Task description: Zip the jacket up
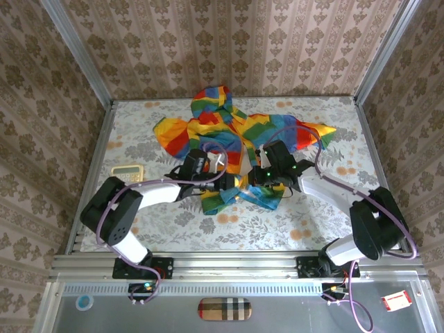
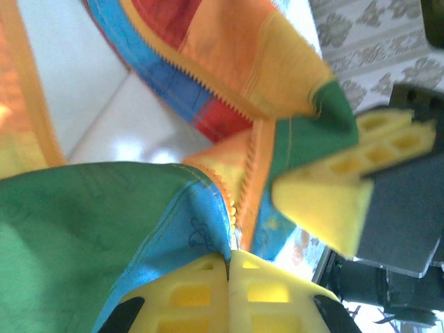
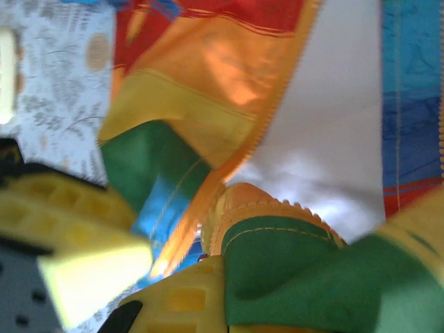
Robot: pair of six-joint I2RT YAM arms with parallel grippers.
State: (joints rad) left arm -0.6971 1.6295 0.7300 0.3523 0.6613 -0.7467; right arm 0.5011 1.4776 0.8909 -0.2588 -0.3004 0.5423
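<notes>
The rainbow-striped jacket (image 1: 229,132) lies crumpled at the middle back of the table, its front open and its lower hem pulled toward the arms. My left gripper (image 1: 227,183) and right gripper (image 1: 255,178) meet at that hem, close together. In the left wrist view, the left gripper (image 2: 229,258) is shut, pinching the blue hem edge right at the bottom of the orange zipper (image 2: 244,187). The right arm's yellow finger (image 2: 326,201) hovers beside it. In the right wrist view, the right gripper (image 3: 225,277) is shut on a green fold of the jacket (image 3: 291,270), which hides one finger. The orange zipper tape (image 3: 208,187) runs just above.
A small beige calculator-like object (image 1: 127,171) lies on the floral tabletop (image 1: 333,208) just behind the left arm. Patterned walls close in the back and sides. A metal rail (image 1: 236,262) runs along the near edge, with a plaid item (image 1: 223,309) and a red-and-white card (image 1: 395,300) below it.
</notes>
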